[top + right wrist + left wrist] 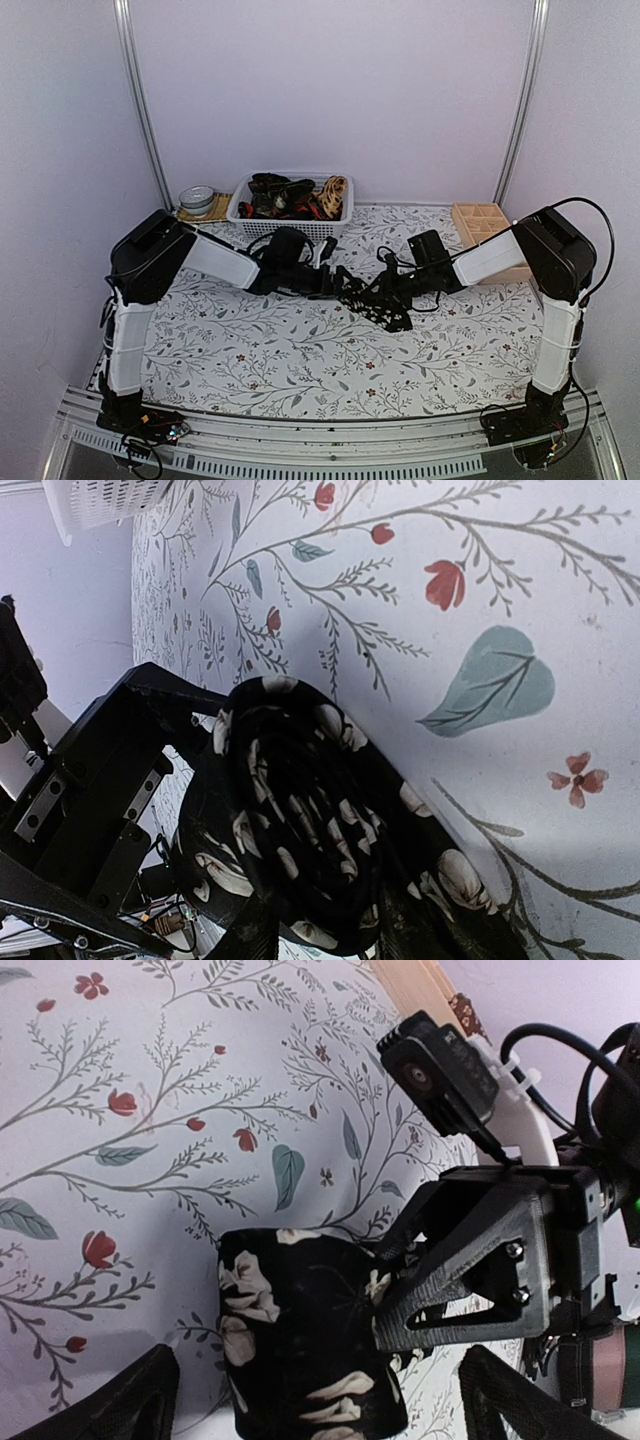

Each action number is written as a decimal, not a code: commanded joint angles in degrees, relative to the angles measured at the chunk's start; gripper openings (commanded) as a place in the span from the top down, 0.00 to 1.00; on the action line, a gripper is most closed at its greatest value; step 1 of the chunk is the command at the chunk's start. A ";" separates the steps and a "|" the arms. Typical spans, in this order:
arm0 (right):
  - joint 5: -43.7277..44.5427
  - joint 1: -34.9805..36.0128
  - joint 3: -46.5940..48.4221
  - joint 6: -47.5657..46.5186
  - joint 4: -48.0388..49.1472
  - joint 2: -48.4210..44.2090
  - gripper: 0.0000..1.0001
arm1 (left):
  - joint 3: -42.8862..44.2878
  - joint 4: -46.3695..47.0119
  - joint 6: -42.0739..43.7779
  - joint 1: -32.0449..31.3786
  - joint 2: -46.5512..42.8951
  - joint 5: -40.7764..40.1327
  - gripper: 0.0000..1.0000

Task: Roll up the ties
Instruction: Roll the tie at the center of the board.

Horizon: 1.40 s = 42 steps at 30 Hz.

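A black tie with pale flowers point(378, 303) lies mid-table between both grippers, partly rolled, with a loose tail toward the front. In the left wrist view the roll point(300, 1340) sits between my left gripper's point(315, 1385) wide-open fingers point(120, 1405), which do not touch it. My right gripper point(440, 1290) comes in from the right and pinches the roll's end. In the right wrist view the roll point(310, 830) is seen end-on, with my right gripper point(350, 935) shut on it. In the top view the left gripper point(335, 283) and right gripper point(398, 288) nearly meet.
A white basket point(240, 212) at the back holds several more ties point(290, 195), dark, red and tan. A stack of round bowls stands left of it. A wooden compartment tray point(478, 222) sits at the back right. The table has a floral cloth point(250, 340).
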 commanded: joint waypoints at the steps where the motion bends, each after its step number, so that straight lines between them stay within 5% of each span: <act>1: 3.03 0.33 -0.79 -0.28 -3.25 4.22 0.69 | 0.13 -1.21 -2.06 -1.99 3.95 -3.81 0.06; 15: 3.03 0.29 -0.91 -0.04 -2.98 4.28 0.68 | -5.17 4.61 -5.38 -4.45 3.75 -9.65 0.41; 24: 3.58 0.29 -0.63 0.14 -3.18 3.90 0.69 | -6.10 6.07 -6.81 -6.06 4.62 -11.19 0.55; 26: 3.67 0.31 -0.76 0.07 -3.25 3.74 0.68 | -5.85 5.63 -7.07 -6.45 5.03 -11.37 0.66; 35: 4.14 0.28 -0.82 -0.23 -4.27 1.82 0.66 | -5.75 4.17 -5.78 -7.20 4.36 -14.99 0.72; 42: 3.54 0.29 -0.27 -1.76 -7.37 -3.89 0.46 | -0.65 -7.01 4.25 -9.11 2.44 -25.05 0.71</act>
